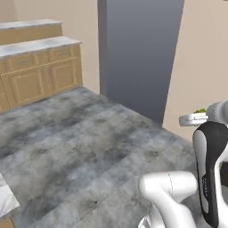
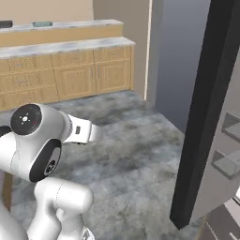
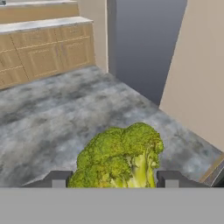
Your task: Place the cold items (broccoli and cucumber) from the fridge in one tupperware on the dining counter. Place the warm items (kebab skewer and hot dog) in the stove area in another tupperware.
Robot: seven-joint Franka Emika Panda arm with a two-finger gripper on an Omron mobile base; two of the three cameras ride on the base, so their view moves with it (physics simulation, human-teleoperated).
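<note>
Left base view: the arm rises at the lower right, and a scrap of green, likely the broccoli [image 1: 200, 111], shows at the hand, level with the foot of the tall grey panel [image 1: 140, 53]. Wooden cabinets [image 1: 40, 73] with a stepped bench [image 1: 38, 44] on top stand far off beyond the grey floor [image 1: 80, 147].

Right base view: the arm sits at the lower left. The open fridge door [image 2: 208, 108] stands edge-on to its right, with shelves [image 2: 229, 161] behind it. The bench [image 2: 65, 45] runs along the far wall past the fridge.

Hand view: broccoli fills the gap between the fingers [image 3: 57, 179], its crown pointing away from the hand and stalk inward. The fingers stand apart on either side of it, clamped on the head as far as I can judge. The floor lies below, the grey panel ahead. The right base view shows a likely tupperware on the far bench, so the carry depends on turning toward the bench.
</note>
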